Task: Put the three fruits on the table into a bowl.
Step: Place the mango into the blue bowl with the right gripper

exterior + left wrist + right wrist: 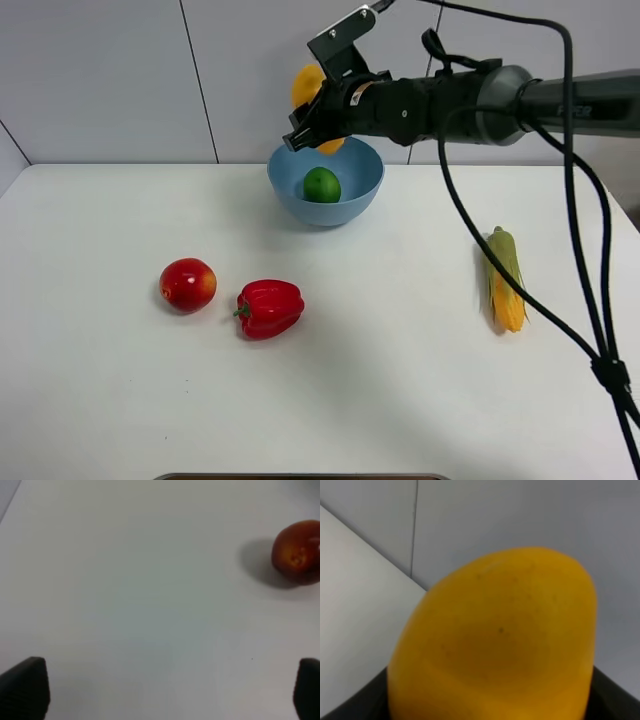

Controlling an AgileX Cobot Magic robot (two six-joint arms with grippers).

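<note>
Taking twelve o'clock as the far wall in the high view, the right arm is reaching in from three o'clock and across the middle. The right pincer (320, 117) is clamping the mango (307, 86) round its middle, so one orange end is showing above the black fingers and the other below them. The mango is hanging in the air over the bowl (330, 213), above the rim at about eleven o'clock, and its lower end is overlapping that rim in this view. In the right wrist view the mango is filling the lower middle of the picture, with dark parts of the pincer showing at both flanks.

The bowl is standing at twelve o'clock on the worktop (400, 380), near the far edge. The lime (322, 185) is lying inside it. The apple (188, 284) is sitting on the worktop at about eight o'clock from the bowl, well apart from it. The pepper (270, 308) is lying on its side just beside the apple, at four o'clock from it, with a small gap between them and its green stem pointing toward the apple. The corn (505, 280) is lying at three o'clock on the worktop, well apart from the rest, its length running from twelve to six.

The left pincer (165, 690) is showing only in its own camera. Its two dark fingertips (25, 687) are standing wide apart, gripping nothing, and hovering over the white worktop, with the apple lying some way ahead and off to one side.
</note>
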